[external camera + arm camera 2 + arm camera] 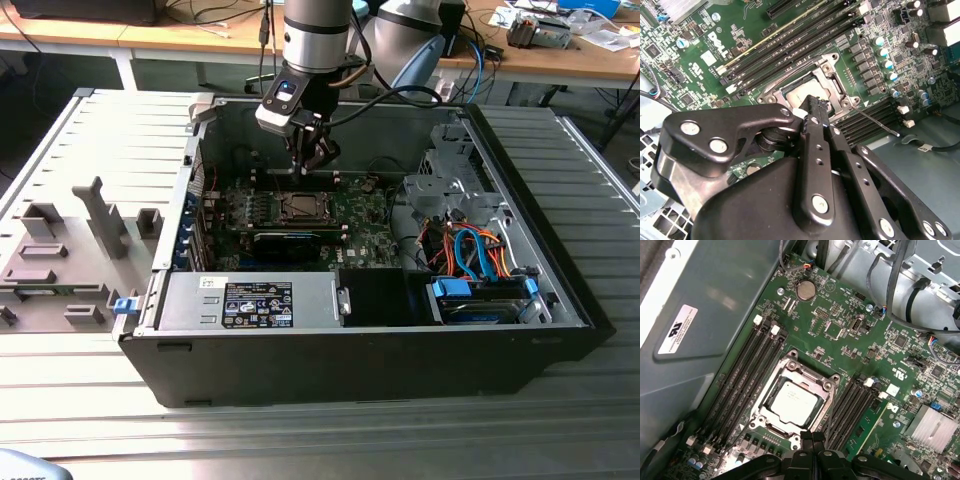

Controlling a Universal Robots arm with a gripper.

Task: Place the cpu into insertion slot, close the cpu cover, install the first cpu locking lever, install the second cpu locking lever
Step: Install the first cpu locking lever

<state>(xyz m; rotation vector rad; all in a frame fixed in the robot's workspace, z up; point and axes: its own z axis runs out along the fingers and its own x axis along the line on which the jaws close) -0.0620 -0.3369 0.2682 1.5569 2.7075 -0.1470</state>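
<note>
First wrist view: cpu (791, 402) lying flat inside the insertion slot (826, 386), with the cpu cover (771, 388) folded down around it. Gripper (812, 437) just beside the slot's edge, fingers pressed together, grasping nothing. Second wrist view: thin metal lever (875, 121) sticking out beside the slot, maybe not latched. Exterior view: gripper (313, 158) low inside the open computer case (360, 375), above the green board (360, 215)

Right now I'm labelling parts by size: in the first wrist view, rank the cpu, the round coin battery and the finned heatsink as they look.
Largest to smallest:
1. cpu
2. finned heatsink, cut off by the frame's edge, so its full size is unsure
3. coin battery
</note>
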